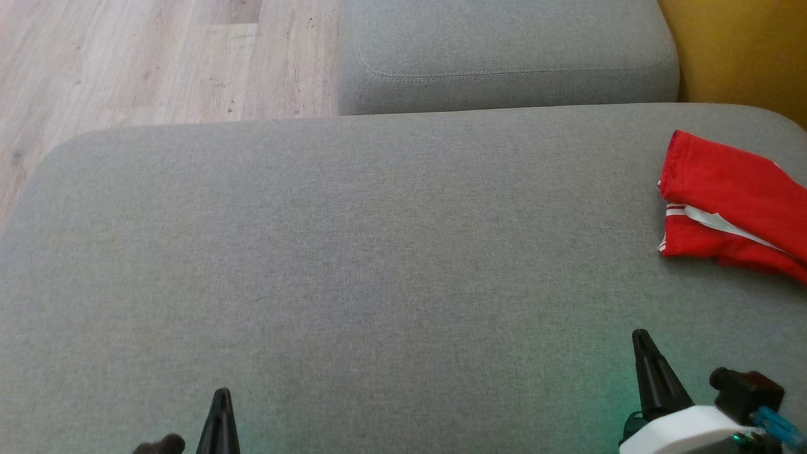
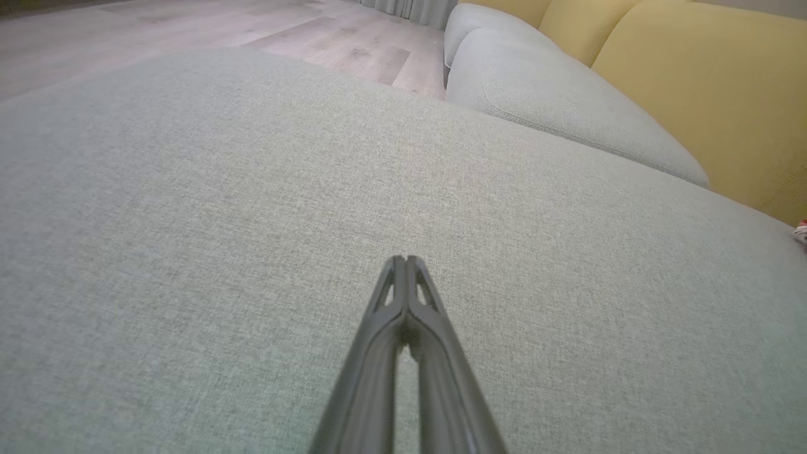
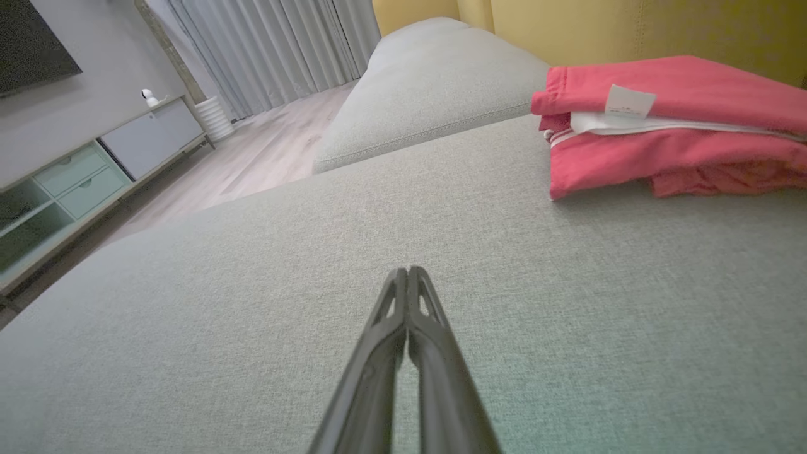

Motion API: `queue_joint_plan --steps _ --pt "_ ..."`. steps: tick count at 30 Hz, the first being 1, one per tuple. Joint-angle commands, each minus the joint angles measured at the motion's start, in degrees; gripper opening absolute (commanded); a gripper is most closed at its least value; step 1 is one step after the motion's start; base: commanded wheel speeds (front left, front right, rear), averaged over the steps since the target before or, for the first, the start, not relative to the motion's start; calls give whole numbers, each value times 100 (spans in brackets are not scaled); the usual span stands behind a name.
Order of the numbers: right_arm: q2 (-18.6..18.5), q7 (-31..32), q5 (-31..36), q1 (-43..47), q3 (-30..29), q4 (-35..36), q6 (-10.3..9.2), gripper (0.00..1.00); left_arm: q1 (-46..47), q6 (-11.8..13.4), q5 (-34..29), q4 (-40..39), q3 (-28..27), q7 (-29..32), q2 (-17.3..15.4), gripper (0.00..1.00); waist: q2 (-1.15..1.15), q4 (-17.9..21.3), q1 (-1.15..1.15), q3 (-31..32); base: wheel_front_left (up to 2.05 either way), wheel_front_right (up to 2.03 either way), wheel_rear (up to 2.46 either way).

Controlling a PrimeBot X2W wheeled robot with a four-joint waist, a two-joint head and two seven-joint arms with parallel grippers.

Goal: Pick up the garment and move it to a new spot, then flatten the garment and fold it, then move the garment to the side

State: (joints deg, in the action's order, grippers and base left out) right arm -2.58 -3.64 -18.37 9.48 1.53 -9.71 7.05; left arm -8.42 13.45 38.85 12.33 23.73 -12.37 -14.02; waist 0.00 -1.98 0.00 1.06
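While the red garment [image 3: 668, 126] lies folded in soft, flat layers at the far right edge of the grey woven sofa cushion [image 1: 378, 252], a white stripe and a small white label show along its folds. The left tool [image 2: 404, 258] has its slim, dark, tapered fingers pressed together on nothing, over bare fabric well apart from the garment. The right tool [image 3: 408, 271] is likewise closed and empty, nearer the garment but not touching it. Pale wood-grain floor [image 1: 126, 63] lies beyond.
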Motion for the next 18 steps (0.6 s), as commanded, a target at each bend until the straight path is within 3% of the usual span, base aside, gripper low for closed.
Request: queue_joint_plan --steps 1,18 --pt "-59 5 -188 -270 -18 161 8 0 256 -72 116 -132 -182 33 -16 0 0 3 0 -1 0 0 0" --pt "-109 100 -1357 -466 -64 73 14 0 447 -386 945 -68 -588 293 134 0 0 32 0 -20 0 0 0"
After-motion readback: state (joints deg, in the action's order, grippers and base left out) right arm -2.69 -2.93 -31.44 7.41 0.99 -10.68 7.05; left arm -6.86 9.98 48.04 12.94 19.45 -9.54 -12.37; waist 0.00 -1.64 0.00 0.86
